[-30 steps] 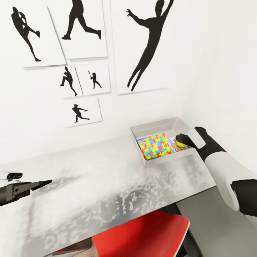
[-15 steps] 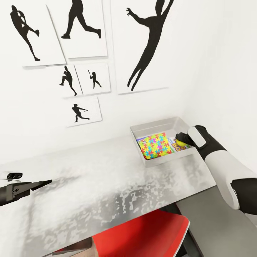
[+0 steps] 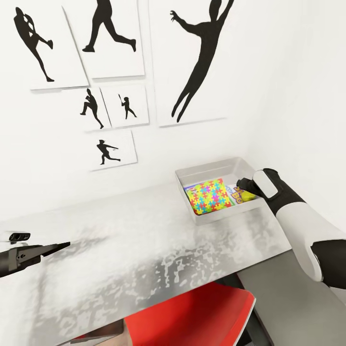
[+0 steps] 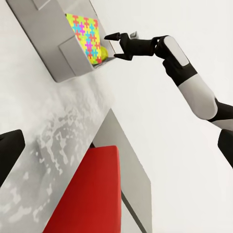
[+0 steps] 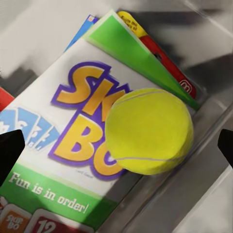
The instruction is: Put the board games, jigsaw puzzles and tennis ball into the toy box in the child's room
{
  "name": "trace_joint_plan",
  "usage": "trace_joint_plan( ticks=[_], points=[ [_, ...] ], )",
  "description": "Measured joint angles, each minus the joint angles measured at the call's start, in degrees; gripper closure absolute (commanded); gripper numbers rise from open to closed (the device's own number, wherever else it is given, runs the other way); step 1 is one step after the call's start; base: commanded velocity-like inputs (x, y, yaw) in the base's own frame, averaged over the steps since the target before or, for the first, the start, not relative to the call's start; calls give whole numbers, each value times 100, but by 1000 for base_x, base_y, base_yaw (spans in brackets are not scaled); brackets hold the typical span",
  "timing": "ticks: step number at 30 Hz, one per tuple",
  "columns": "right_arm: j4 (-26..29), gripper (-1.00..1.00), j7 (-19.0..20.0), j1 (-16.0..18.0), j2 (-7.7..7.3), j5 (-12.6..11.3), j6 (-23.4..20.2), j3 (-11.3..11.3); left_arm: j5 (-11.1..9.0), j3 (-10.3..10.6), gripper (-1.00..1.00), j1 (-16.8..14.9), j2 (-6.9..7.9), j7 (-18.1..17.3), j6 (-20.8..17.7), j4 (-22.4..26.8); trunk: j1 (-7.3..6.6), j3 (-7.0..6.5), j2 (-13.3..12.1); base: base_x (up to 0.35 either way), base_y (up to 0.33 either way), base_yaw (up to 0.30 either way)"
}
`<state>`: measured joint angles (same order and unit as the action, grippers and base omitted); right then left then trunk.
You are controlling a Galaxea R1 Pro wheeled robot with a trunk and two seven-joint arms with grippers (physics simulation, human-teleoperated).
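Final drop: tennis ball [image 5: 149, 131] lies free between the spread fingers of the right hand [image 4: 112, 44], on the Skip-Bo box [image 5: 82, 141] in the toy box [image 3: 206, 169]. Next: lift clear.

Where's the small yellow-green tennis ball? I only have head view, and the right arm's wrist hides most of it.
Observer: In the right wrist view, the tennis ball rests on the white, green and red Skip-Bo game box, beside a wall of the light grey toy box.
Operator: Is it gripped?
Observer: No. The right gripper is open; in its own wrist view the fingertips sit wide on either side, not touching the ball.
Operator: Any contact at all?
Observer: None visible. The left wrist view shows the open fingers apart from the ball, near the bin's rim.
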<state>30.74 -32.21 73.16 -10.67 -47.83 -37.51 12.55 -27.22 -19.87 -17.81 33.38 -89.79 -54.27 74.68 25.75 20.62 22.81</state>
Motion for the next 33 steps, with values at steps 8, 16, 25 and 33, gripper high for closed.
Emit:
trace_joint_plan(
  ticks=[8,16,25,33],
  points=[
    [3,-100,-7,0,-1,0,8,-10,3,0,-100,0,0,0,2,0,0,0,0,0,0,0],
    [885,-100,-19,-64,-15,-64,-278,-47,4,0,-100,0,0,0,3,0,-1,-7,1,0,0,0],
    [2725,-100,-13,-525,-1,-173,-1901,-1269,-5,1,-100,0,0,0,15,0,-1,-81,1,0,0,0],
    [4325,-100,-8,-1827,-45,-1709,-2234,-2089,-14,7,-100,1,-7,1,35,2,-1,-153,1,0,0,0]
  ],
)
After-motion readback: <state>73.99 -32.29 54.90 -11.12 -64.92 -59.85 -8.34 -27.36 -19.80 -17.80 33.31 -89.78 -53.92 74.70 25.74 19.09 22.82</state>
